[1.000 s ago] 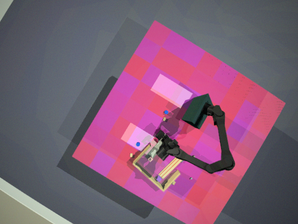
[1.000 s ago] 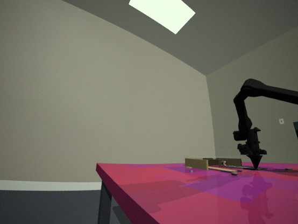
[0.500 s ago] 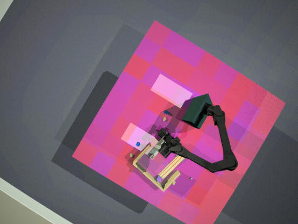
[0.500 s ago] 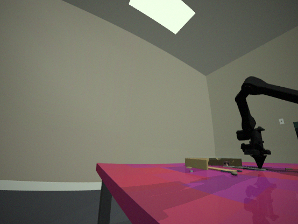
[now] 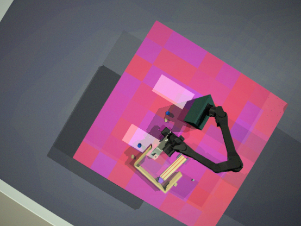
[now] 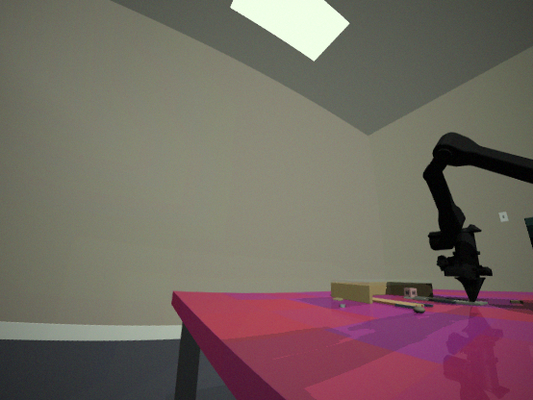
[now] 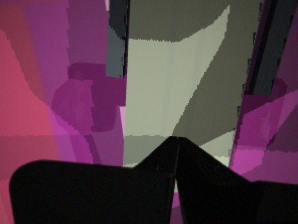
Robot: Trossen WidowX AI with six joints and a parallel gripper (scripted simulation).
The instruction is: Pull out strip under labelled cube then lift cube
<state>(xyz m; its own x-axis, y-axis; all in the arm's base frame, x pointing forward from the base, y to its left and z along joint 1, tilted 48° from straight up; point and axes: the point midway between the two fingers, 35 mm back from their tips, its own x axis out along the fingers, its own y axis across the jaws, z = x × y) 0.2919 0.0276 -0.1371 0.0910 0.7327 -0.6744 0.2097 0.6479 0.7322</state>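
The hand (image 6: 473,297) is shut tight, with its two tips pinched together into one point. It holds nothing. The point is pushed down onto a pale strip (image 7: 165,90) that lies flat on the desk (image 6: 269,337), right under the hand.

From above, this pale strip (image 5: 158,148) runs from under the hand into a wooden frame (image 5: 141,165) just past it. A small pale cube (image 5: 155,156) with a dark mark sits on the strip at the frame's open side, close to the tips. I think this is the labelled cube, but it is too small to be sure. A bit farther from the hand, off to one side, is a striped strip (image 5: 174,165) with a purple cube (image 5: 161,180) at its far end. The hand is well apart from that one.

So the job looks to be in its first part. The hand seems to have the right strip pinned and part of it lies outside the frame. The marked cube is not off the strip yet, so the pulling is not finished. After that, the hand must lift, open wide, close on the cube and hold it up. None of that is done.
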